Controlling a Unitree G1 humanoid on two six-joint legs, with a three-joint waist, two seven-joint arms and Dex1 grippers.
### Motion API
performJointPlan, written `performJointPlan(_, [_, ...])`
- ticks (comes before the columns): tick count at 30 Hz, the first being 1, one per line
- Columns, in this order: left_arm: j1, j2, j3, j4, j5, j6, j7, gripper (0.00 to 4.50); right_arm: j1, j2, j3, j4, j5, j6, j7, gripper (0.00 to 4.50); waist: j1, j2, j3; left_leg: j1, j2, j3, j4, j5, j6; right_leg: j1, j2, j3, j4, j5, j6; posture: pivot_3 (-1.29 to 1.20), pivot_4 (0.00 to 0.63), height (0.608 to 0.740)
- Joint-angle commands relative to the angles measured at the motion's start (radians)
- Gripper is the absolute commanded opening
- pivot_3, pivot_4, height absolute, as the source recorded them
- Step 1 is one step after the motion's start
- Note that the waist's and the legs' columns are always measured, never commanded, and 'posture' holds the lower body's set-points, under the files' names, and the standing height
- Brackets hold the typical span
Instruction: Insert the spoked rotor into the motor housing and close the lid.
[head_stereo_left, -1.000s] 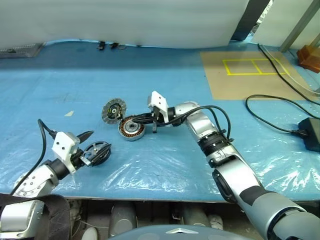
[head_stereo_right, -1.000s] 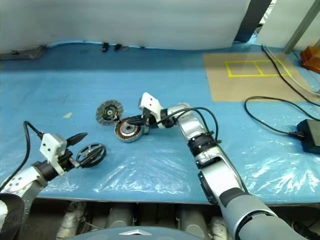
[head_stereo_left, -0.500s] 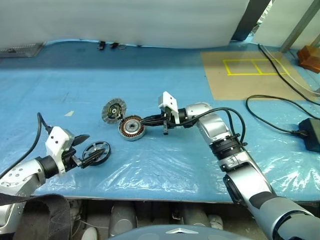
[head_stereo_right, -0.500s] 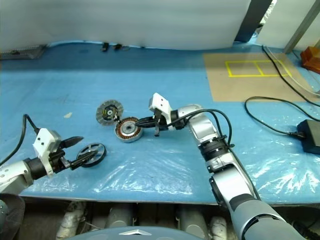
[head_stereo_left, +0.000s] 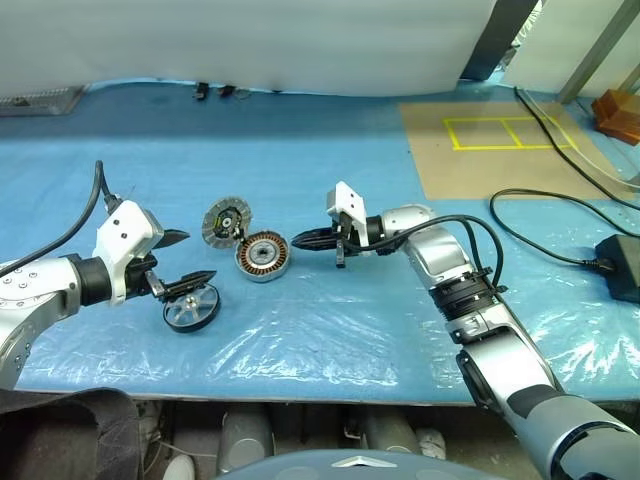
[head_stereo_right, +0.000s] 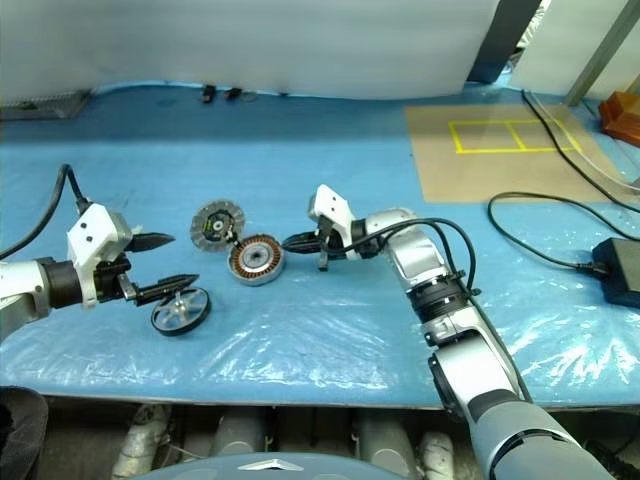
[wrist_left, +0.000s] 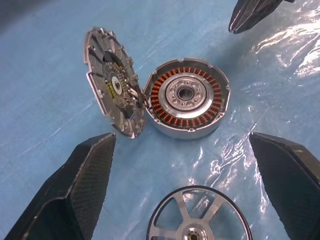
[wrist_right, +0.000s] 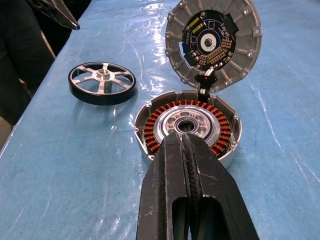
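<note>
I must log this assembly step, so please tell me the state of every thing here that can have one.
Round silver-grey motor housing with copper windings: open, empty, flat on the blue sheet.
Round silver lid with circuit board: raised, tilted up at the housing's edge.
Black-rimmed silver spoked rotor: lying flat on the sheet, not inserted, not gripped.
Left tool: open, above the rotor.
Right tool: shut, empty, beside the housing.

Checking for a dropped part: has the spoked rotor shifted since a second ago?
No. The spoked rotor lies at about the same spot below-left of the motor housing; the open left pincer rose off it.
</note>
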Motion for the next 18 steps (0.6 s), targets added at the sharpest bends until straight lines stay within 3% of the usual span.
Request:
performJointPlan(1, [0.032, 0.026, 0.018, 0.018, 0.026, -0.050, -0.063, 3.60, 0.010, -0.012, -0.022, -0.052, 0.029, 0.000, -0.008, 0.00, 0.000, 0.000, 0.000, 0.000, 0.000, 0.000, 0.000, 0.000, 0.000, 0.000, 0.000, 0.000, 0.000, 0.000, 0.000, 0.00, 0.150, 0.740])
performJointPlan(3, [0.051, 0.029, 0.019, 0.032, 0.053, -0.082, -0.083, 2.92, 0.016, -0.016, -0.021, -0.058, 0.031, 0.002, -0.010, 0.00, 0.001, 0.000, 0.000, 0.000, 0.000, 0.000, 0.000, 0.000, 0.000, 0.000, 0.000, 0.000, 0.000, 0.000, 0.000, 0.00, 0.150, 0.740])
performJointPlan(18, [0.100, 0.042, -0.088, 0.166, 0.217, -0.238, -0.197, 2.92, 0.033, -0.025, -0.013, -0.075, 0.035, 0.014, -0.026, 0.00, 0.002, 0.000, 0.000, 0.000, 0.000, 0.000, -0.001, 0.000, 0.000, 0.000, -0.001, 0.000, 0.000, 0.000, 0.000, 0.00, 0.150, 0.740])
